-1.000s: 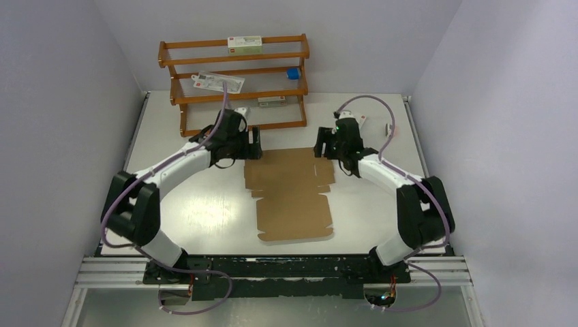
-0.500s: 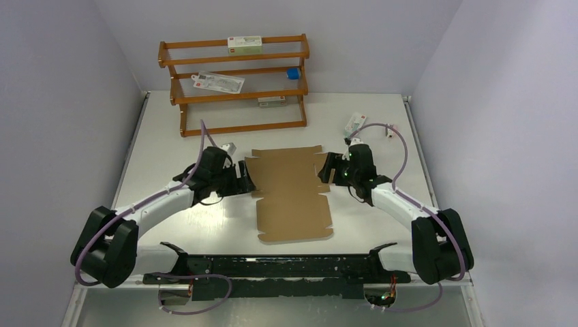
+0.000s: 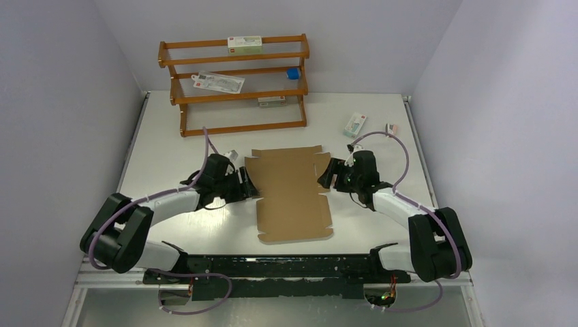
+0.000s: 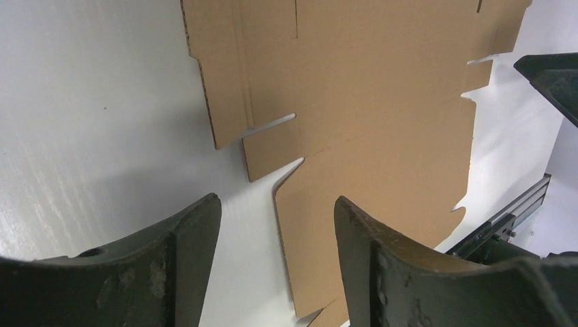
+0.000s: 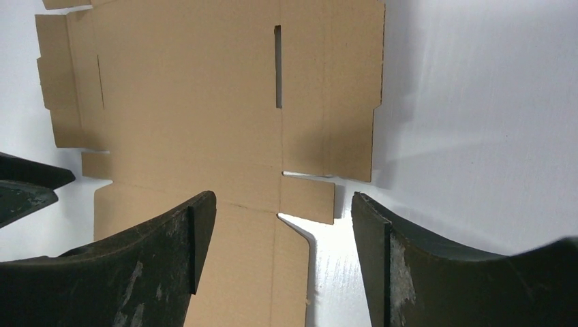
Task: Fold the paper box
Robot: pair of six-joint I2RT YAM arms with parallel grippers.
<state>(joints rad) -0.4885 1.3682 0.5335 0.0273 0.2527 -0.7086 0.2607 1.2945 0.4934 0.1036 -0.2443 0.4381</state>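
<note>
The paper box (image 3: 292,193) is a flat, unfolded brown cardboard sheet with flaps and slots, lying in the middle of the white table. It fills the left wrist view (image 4: 382,116) and the right wrist view (image 5: 204,116). My left gripper (image 3: 249,189) is open and empty, low at the sheet's left edge, its jaws astride that edge (image 4: 276,225). My right gripper (image 3: 327,176) is open and empty, low at the sheet's right edge, its jaws astride that edge (image 5: 283,228).
A wooden rack (image 3: 235,82) stands at the back with small cartons and a blue cap on its shelves. A white-and-green carton (image 3: 354,125) and a small item (image 3: 391,127) lie at the back right. A black rail (image 3: 272,266) runs along the near edge.
Both arms came back from the far side of the table and dropped low, each gripper settling at a side edge of the cardboard sheet. The sheet has stayed flat.
</note>
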